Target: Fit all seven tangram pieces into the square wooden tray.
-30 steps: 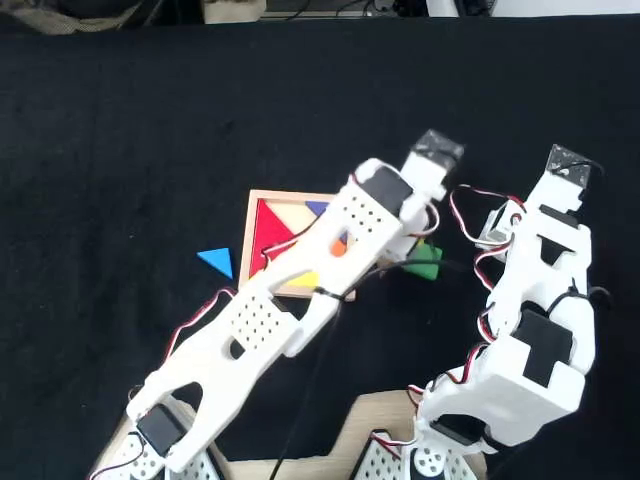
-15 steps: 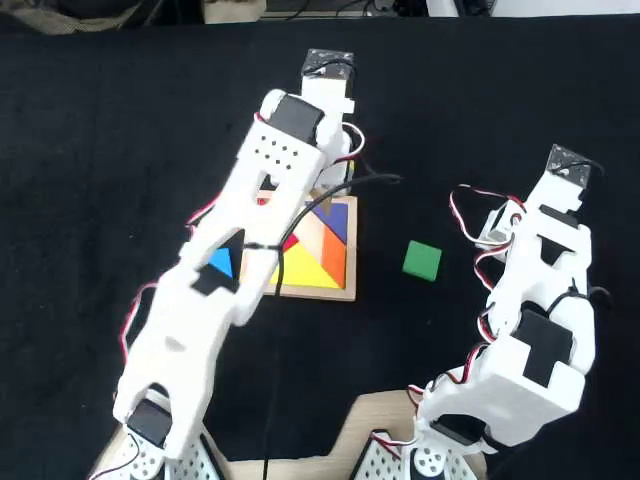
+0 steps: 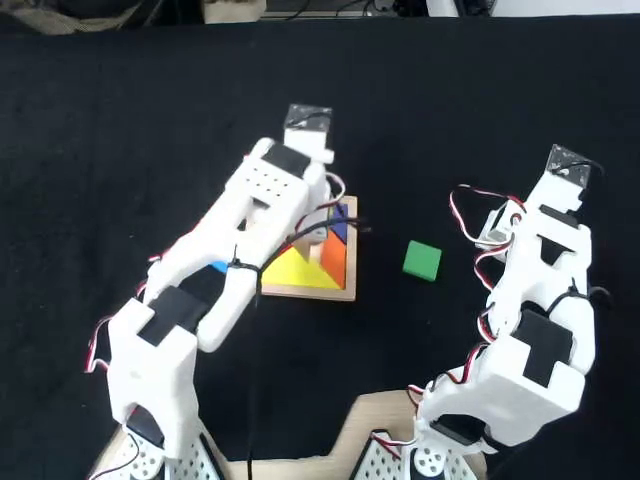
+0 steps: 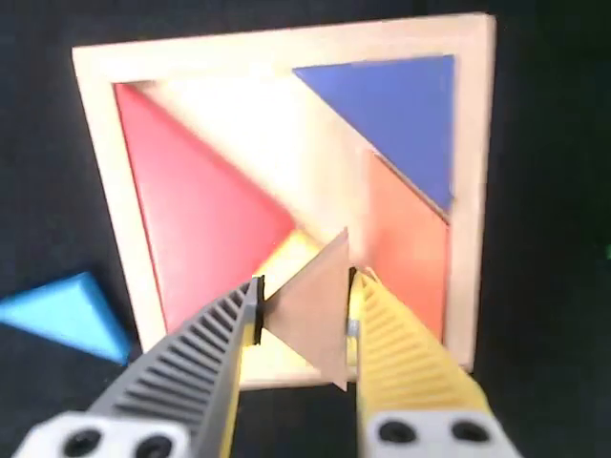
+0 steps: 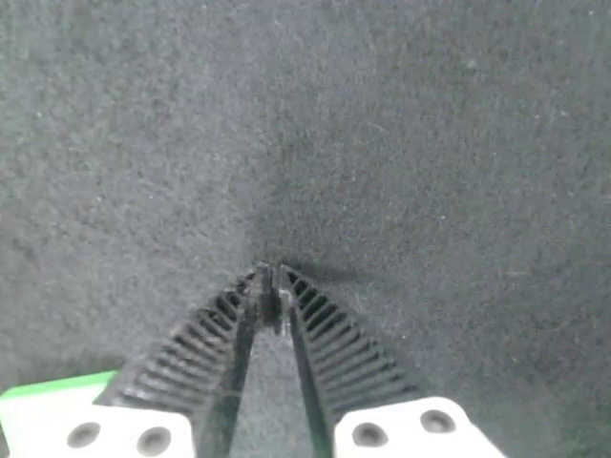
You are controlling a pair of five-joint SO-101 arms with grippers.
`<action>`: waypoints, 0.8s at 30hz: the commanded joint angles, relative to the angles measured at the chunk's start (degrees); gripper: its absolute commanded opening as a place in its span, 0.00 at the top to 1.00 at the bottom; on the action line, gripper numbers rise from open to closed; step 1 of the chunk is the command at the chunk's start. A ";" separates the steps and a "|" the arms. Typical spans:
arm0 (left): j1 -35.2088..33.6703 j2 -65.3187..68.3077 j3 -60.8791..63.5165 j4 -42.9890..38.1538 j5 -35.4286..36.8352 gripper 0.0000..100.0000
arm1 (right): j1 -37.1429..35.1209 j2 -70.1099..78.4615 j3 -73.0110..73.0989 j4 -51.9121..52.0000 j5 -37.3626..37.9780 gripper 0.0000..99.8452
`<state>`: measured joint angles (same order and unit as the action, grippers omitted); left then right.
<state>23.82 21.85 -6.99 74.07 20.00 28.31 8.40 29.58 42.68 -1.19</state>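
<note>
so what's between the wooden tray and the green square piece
Nothing: in the high view, just bare black tablecloth separates the tray from the green square.

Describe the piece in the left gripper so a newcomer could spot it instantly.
Find the square wooden tray on the black table; the left gripper is over it. Clamped in that gripper is a small triangle. It is the only dull brown piece: the red piece, blue piece, orange piece and yellow piece beside it lie in the tray.
</note>
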 commanded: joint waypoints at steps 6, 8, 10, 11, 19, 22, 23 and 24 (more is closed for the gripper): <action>-1.89 -3.25 2.95 -11.08 0.18 0.95 | -1.41 -0.31 -3.21 0.26 0.70 0.99; -0.92 -2.46 3.12 -11.34 -0.35 0.95 | -1.41 -0.31 -3.21 0.26 0.70 0.99; -0.04 -0.79 2.77 -11.16 -0.44 0.95 | -1.41 -0.31 -3.21 0.26 0.70 0.99; -0.04 0.09 2.68 -11.43 -0.26 0.95 | -1.41 -0.31 -3.21 0.26 0.70 0.99; -0.04 5.36 0.40 -12.22 -0.09 0.94 | -1.41 -0.31 -3.21 0.26 0.70 0.99; 0.57 5.36 0.48 -12.31 -0.09 0.86 | -1.41 -0.31 -3.21 0.26 0.70 0.99; 0.84 5.36 0.57 -12.31 -0.09 0.84 | -1.41 -0.31 -3.21 0.26 0.70 0.99; 1.01 5.36 0.66 -12.31 -0.09 0.82 | -1.41 -0.31 -3.21 0.26 0.70 0.99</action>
<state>23.21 27.47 -4.35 62.46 20.00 28.31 8.40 29.58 42.68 -1.19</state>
